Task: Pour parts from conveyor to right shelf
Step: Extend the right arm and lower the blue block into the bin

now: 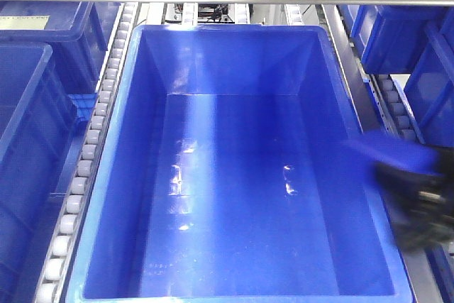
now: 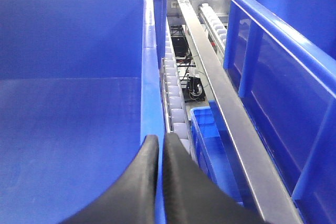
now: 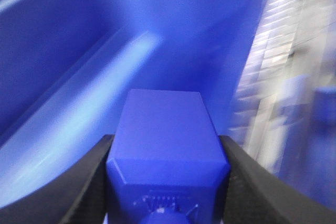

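Right end effector (image 3: 167, 182) grips part (image 3: 165, 129) | motion-blurred | conveyor visible

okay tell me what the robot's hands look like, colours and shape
Both are black. The left hand has two smooth, matte fingers that curve and taper toward the tips. The right hand has similar dark curved fingers, blurred. No cables or markings are visible.

The right tool (image 3: 167, 182) grips a blue part (image 3: 165, 140) between its black fingers (image 3: 89, 182) above a blurred blue bin (image 3: 79, 51).
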`<state>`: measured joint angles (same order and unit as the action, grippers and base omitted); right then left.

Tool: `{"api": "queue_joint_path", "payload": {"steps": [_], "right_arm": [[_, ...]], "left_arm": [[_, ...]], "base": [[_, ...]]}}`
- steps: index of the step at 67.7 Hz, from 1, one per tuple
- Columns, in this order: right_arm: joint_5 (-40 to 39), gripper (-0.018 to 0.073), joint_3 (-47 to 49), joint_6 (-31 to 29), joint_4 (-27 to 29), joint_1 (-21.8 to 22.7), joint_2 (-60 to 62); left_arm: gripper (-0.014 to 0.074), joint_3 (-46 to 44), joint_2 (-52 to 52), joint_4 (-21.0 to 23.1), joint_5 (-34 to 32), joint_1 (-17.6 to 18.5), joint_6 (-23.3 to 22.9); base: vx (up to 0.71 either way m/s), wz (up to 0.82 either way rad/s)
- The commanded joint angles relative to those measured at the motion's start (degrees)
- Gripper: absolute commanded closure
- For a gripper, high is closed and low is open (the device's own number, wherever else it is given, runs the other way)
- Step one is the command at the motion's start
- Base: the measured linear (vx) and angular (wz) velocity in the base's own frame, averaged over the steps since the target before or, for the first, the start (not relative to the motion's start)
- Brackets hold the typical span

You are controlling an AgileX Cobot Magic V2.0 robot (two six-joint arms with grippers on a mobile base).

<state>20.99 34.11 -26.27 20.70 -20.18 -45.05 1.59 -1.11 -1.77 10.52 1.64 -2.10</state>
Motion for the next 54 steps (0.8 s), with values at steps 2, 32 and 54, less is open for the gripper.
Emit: {"api": "queue_joint_path", "payload": {"steps": [2, 32, 54], "right_arm": [[-5.57, 0.0543, 4.81, -0.81, 0.66, -5.00, -7.84], [5.91, 0.0531, 31.14, 10.49, -3.30, -8.87, -42.86], [32.31, 0.0461, 56.42, 27.05, -21.20, -8.87, -63.10]], "left_arm": [[0.0603, -1.08, -0.30, 0.05, -4.12, 0.29, -0.42], [0.0603, -1.08, -0.30, 0.05, -4.12, 0.29, -0.42], [0.0603, -1.08, -0.30, 0.05, -4.12, 0.29, -0.42]], "base": [[0.00, 0.00], [0.00, 0.00], [0.00, 0.00]]}}
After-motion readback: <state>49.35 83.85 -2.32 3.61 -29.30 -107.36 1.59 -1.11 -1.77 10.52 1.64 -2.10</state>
